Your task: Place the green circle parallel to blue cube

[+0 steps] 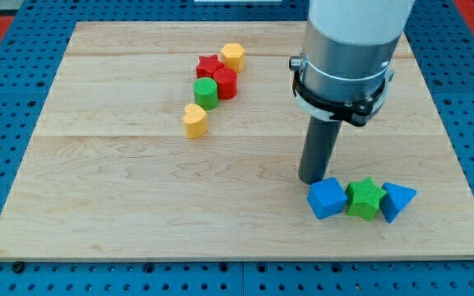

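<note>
**Eight blocks on a wooden desk**

My tip [313,179], a bare rod end effector with nothing to grip, touches the blue cube [327,198]. The green circle [206,93] sits far up-left among two red, two yellow blocks. Another green, another blue sit to the cube's right.

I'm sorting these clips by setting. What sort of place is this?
Most likely a robotics lab bench: a wooden board lies on a blue perforated base, small coloured blocks such as the blue cube and green circle sit on it, and my tip stands just above-left of the cube.
</note>
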You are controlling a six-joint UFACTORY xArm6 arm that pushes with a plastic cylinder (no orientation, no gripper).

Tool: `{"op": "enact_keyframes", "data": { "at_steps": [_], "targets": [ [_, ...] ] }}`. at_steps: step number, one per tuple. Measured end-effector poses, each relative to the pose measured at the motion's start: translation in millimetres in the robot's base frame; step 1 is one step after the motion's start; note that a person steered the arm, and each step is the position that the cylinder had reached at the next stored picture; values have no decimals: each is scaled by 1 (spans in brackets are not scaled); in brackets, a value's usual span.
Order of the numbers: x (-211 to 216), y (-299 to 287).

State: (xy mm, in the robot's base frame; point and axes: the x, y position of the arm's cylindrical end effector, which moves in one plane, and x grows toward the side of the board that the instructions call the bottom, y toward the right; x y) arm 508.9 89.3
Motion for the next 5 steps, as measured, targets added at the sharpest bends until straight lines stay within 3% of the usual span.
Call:
{"op": "enact_keyframes", "data": {
  "at_steps": [1,3,4,5],
  "targets": [
    [-18,-26],
    [-20,-190],
    [-75,-265],
    [-142,-257]
  ]
}}
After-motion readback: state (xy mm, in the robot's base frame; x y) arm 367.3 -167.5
